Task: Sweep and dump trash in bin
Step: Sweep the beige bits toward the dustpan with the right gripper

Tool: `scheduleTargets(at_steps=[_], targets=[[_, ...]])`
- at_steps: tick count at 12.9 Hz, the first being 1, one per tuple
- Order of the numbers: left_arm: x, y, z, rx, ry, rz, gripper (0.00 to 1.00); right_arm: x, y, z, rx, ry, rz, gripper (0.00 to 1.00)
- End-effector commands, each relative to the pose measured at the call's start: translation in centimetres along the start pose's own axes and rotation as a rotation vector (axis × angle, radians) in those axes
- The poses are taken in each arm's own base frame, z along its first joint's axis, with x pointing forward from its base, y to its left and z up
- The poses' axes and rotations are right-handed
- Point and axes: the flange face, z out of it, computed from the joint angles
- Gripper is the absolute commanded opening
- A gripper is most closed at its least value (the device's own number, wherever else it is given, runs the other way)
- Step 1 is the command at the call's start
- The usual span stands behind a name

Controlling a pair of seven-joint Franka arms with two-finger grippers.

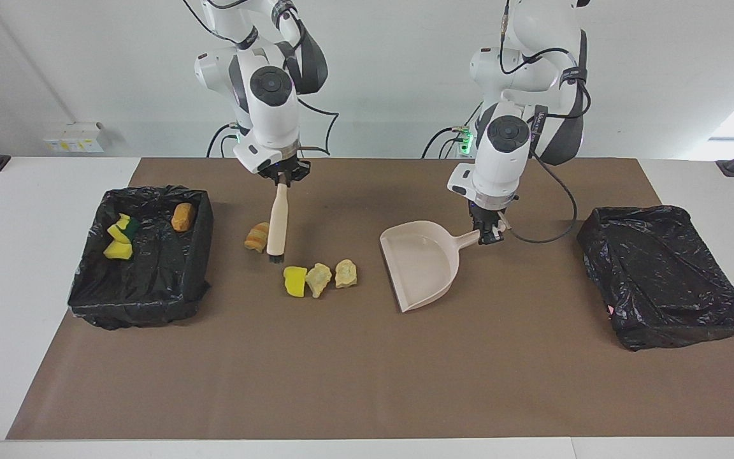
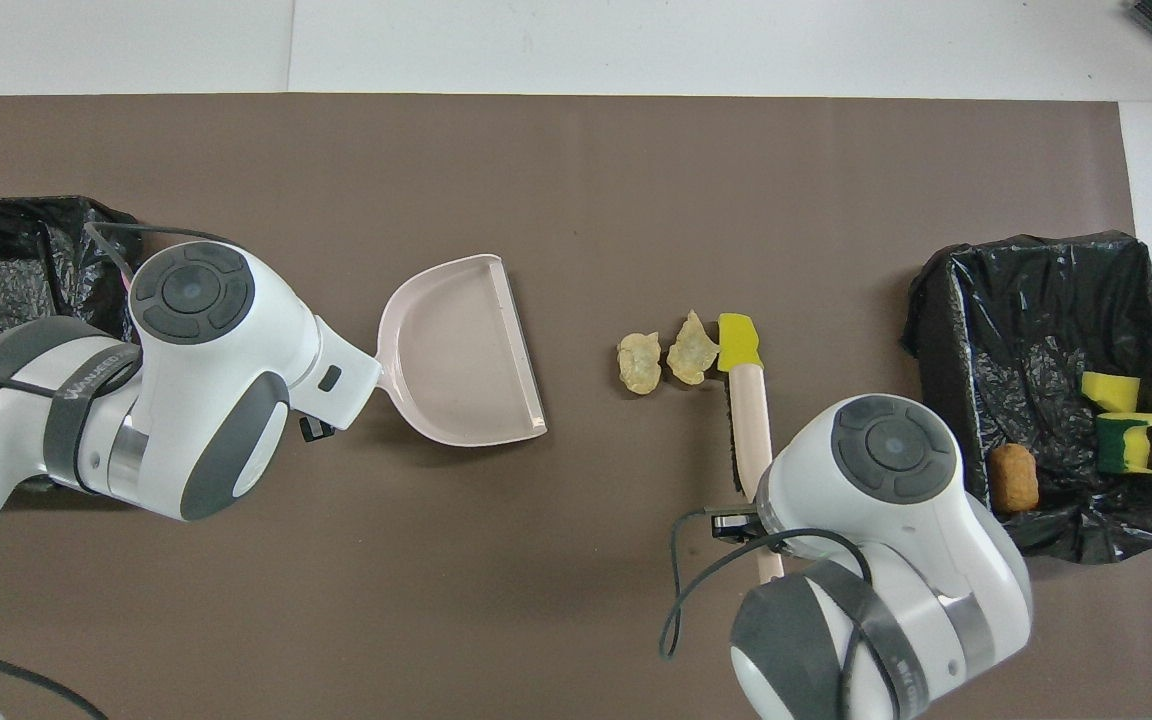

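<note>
The right hand (image 1: 280,180) is closed on the top end of a pale wooden-handled brush with dark bristles (image 1: 276,223), which is held slanted, closer to level than upright, over the brown mat (image 1: 367,382) covering the worktop. Its long axis runs down from the hand toward the trash. Just under the brush tip, a little farther from the robots, three small foam chunks sit in a tight row: a bright yellow piece (image 1: 295,281) touching a pale yellow one (image 1: 318,279), then a second pale yellow one (image 1: 345,273) toward the left arm's end. A tan-orange striped chunk (image 1: 257,236) lies just beside the brush, toward the right arm's end.

The left hand (image 1: 487,234) is closed on the short handle of a beige plastic dustpan (image 1: 419,264). The pan is held above the mat with its open mouth facing the foam row, handle pointing back toward the left arm.

A black-bag-lined bin (image 1: 144,299) at the right arm's end holds two yellow-and-green pieces (image 1: 122,227) and a tan-orange piece (image 1: 183,217). A second black-lined bin (image 1: 663,277) stands at the left arm's end.

Lettering shows on the left arm's grey band in the overhead view, but it cannot be read.
</note>
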Motion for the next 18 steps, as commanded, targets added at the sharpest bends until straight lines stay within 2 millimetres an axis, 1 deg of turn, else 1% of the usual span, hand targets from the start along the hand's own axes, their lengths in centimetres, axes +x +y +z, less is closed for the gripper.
scheduleTargets(at_steps=[1,3,4,5,6,7,8,9,11,12,13,14,15,18], targets=[[0.5,0.8,-0.1,0.008,0.021,-0.027,0.0,0.0,4.2,2.5,0.007,0.023,0.061,0.0],[0.4,0.9,-0.1,0.005,0.022,-0.033,0.0,-0.7,8.1,4.9,0.041,0.048,0.06,0.0],[0.5,0.9,-0.1,0.002,0.028,-0.036,0.0,-1.4,9.6,6.1,0.063,0.063,0.071,0.0],[0.5,0.9,0.0,-0.001,0.029,-0.036,0.0,-2.6,10.1,7.2,0.071,0.084,0.075,0.0],[0.5,1.0,-0.1,-0.004,0.033,-0.04,0.0,-4.0,10.2,8.1,0.099,0.087,0.088,0.0],[0.6,1.1,0.7,-0.029,0.032,-0.05,0.0,-4.9,10.1,9.3,0.139,0.076,0.109,0.0],[0.8,1.2,2.1,-0.055,0.028,-0.063,0.0,-5.3,10.0,10.0,0.149,0.084,0.114,0.0],[0.7,1.2,2.2,-0.064,0.022,-0.061,0.0,-5.4,9.8,10.0,0.165,0.081,0.126,0.0],[0.9,1.2,2.2,-0.065,0.033,-0.064,0.0,-5.2,8.7,10.1,0.198,0.079,0.136,0.0],[1.0,1.3,2.2,-0.067,0.038,-0.068,0.0,-4.7,7.3,10.7,0.199,0.094,0.121,0.0],[1.1,1.4,2.2,-0.068,0.039,-0.069,0.0,-3.9,5.7,11.5,0.196,0.099,0.131,0.0],[1.3,1.5,2.2,-0.066,0.039,-0.067,0.0,-2.7,3.5,11.2,0.196,0.1,0.142,0.0],[1.4,1.5,2.1,-0.065,0.04,-0.07,0.0,-1.4,1.5,10.2,0.198,0.105,0.15,0.0],[1.5,1.6,2.1,-0.065,0.039,-0.081,0.0,1.6,-3.8,8.7,0.2,0.112,0.141,0.0]])
